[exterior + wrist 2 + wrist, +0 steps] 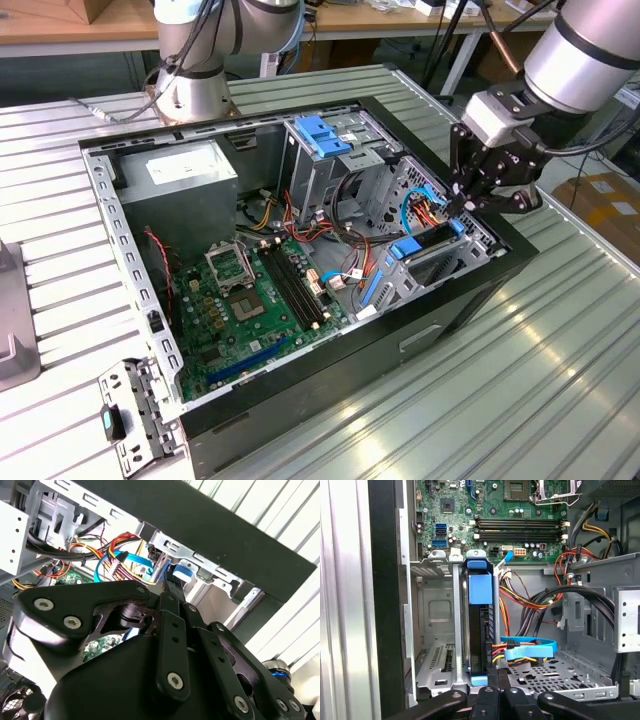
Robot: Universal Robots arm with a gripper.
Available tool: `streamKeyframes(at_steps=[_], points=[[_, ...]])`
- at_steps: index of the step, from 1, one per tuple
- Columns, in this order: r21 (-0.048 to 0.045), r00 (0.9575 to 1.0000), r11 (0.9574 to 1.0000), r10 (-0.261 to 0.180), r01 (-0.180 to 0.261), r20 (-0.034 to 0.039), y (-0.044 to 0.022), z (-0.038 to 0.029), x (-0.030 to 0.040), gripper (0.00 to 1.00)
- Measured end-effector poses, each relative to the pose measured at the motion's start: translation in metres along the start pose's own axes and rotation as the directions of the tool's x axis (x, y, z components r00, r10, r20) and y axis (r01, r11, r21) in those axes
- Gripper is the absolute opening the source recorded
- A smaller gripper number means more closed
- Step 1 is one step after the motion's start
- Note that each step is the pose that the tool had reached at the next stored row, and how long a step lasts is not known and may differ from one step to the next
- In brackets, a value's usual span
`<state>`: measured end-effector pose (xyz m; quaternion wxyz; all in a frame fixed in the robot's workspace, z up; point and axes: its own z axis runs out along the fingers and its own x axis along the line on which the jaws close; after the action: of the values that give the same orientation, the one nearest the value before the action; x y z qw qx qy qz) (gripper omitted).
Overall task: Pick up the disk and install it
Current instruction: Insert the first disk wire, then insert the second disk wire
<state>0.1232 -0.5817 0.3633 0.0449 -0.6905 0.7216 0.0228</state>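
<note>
- gripper (462,203) sits at the open PC case (470,300), over the drive bay on the exterior view's right; arm comes in from the upper right of that view
- disk (479,630) stands on edge in the bay, dark body with blue carrier (480,587); grey metal bay walls (456,630) just beside it on both sides; in the exterior view it shows as a blue-framed strip (428,240) directly under the gripper
- claw state: fingers (492,677) look drawn close together at the near end of the disk in the first wrist view, touching or nearly so; whether they actually clamp it, cannot tell; in the second wrist view one finger (172,590) reaches to the blue carrier end (181,573), the contact itself hidden behind the linkage
- blue flat data cable (527,649) loops just beside the disk's near end, with a bundle of red, yellow and orange wires (520,597) next to it
- motherboard (250,300) lies on the case floor, memory slots (520,529) and processor socket (226,262) visible; well apart from the disk
- grey power supply box (175,190) in the far corner of the case, exterior view's left; light-blue latch piece (322,135) on the grey cage (330,175) at the back of the case
- case rests on a ribbed metal table (560,380); a loose metal bracket (135,410) lies by the near corner of the case; a second arm's base (195,95) stands behind the case
</note>
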Motion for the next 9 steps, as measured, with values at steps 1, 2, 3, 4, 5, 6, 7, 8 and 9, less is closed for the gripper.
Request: streamKeyframes(at_steps=[1, 2, 3, 4, 5, 6, 7, 8, 9], points=[[-0.0005, 1.0, 1.0, 0.0, 0.0, 0.0, -0.0026, -0.0027, -0.0003, 0.1], [-0.0011, 1.0, 1.0, 0.0, 0.0, 0.0001, -0.0045, -0.0043, -0.0006, 0.1], [-0.0024, 1.0, 1.0, 0.0, 0.0, -0.0002, -0.0077, -0.0055, -0.0009, 0.1], [-0.0026, 1.0, 1.0, 0.0, 0.0, 0.0, -0.0081, -0.0054, -0.0009, 0.1], [-0.0026, 1.0, 1.0, 0.0, 0.0, 0.0001, -0.0082, -0.0053, -0.0009, 0.1], [-0.0026, 1.0, 1.0, 0.0, 0.0, 0.0, -0.0084, -0.0053, -0.0009, 0.1], [-0.0026, 1.0, 1.0, 0.0, 0.0, 0.0, -0.0086, -0.0053, -0.0009, 0.1], [-0.0026, 1.0, 1.0, 0.0, 0.0, 0.0, -0.0086, -0.0053, -0.0009, 0.1], [-0.0026, 1.0, 1.0, 0.0, 0.0, 0.0001, -0.0085, -0.0053, -0.0009, 0.1]])
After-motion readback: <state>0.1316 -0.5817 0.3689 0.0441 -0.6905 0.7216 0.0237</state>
